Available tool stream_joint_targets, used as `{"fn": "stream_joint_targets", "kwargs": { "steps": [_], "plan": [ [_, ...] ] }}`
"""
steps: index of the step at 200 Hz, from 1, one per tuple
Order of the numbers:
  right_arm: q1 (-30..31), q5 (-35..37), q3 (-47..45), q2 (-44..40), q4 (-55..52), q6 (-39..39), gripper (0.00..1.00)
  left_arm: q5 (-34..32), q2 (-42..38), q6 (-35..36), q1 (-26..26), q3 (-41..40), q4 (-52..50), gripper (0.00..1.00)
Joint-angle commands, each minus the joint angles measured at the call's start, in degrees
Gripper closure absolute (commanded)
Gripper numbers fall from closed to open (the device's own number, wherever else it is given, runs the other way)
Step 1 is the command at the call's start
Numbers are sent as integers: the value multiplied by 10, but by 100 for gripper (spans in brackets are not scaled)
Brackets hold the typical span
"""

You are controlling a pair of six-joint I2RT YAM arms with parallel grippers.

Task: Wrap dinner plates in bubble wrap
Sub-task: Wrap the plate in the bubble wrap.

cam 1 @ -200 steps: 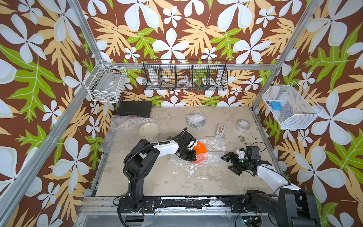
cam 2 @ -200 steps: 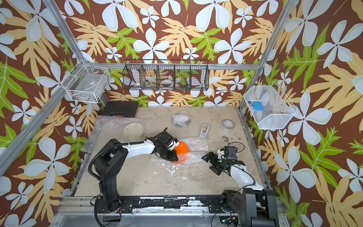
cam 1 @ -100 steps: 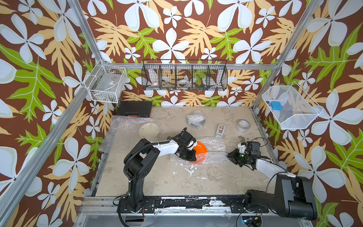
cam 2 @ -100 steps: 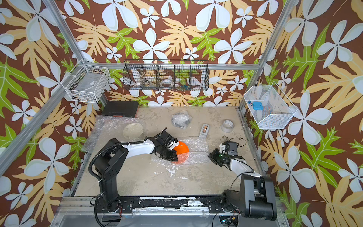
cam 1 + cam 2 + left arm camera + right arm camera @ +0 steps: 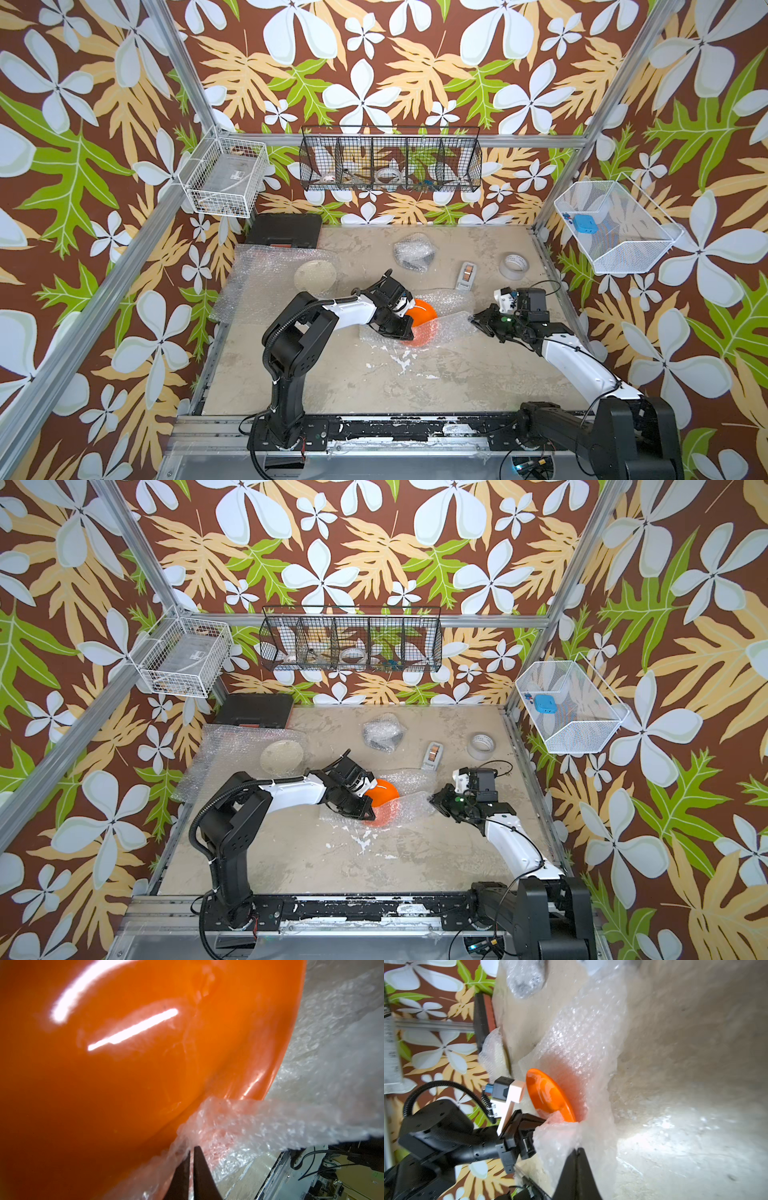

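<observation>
We see left gripper (image 5: 191,1150) nipping clear bubble wrap sheet (image 5: 259,1124) | round orange plate (image 5: 124,1068) just beside its tips | right gripper (image 5: 576,1150) nipping same sheet, plate apart.

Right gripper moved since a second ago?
Yes. The right gripper shifted nearer the tape roll, toward the back, and closed on the bubble wrap.

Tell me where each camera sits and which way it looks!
Top views: high behind the arms, looking down on the table; left arm, right arm show.
Left wrist: on its arm, close against the orange plate and bubble wrap; left pincer shows.
Right wrist: on its arm, facing the plate across wrap; right pincer, left arm show.
Shared: both wrist views see the plate.
</observation>
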Motion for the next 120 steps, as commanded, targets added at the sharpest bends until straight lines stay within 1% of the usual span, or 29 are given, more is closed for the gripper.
{"fn": "stream_joint_targets", "kwargs": {
  "steps": [1, 11, 34, 46, 74, 101, 108, 113, 120],
  "plan": [
    [-12, 102, 14, 4, -104, -75, 56, -22, 7, -1, 0, -6, -33, 90],
    [-21, 117, 13, 1, -118, -82, 51, -22, 8, -1, 0, -6, -36, 90],
    [-28, 135, 2, -25, -136, -80, 43, -22, 7, 0, 0, -7, -36, 90],
    [-28, 124, -9, -40, -136, -75, 37, -21, 9, 0, 0, -5, -38, 90],
    [-27, 121, -39, -80, -143, -61, 30, -20, 15, 1, 0, -1, -42, 90],
    [-24, 101, -51, -111, -135, -43, 28, -19, 18, 2, 0, 3, -47, 90],
    [-23, 113, -45, -120, -144, -42, 28, -20, 18, 2, 0, 3, -49, 90],
    [-23, 125, -37, -128, -154, -43, 31, -20, 18, 2, 0, 3, -50, 90],
    [-19, 177, -9, -146, -189, -44, 33, -20, 18, 2, 0, 3, -50, 90]
  ]
}}
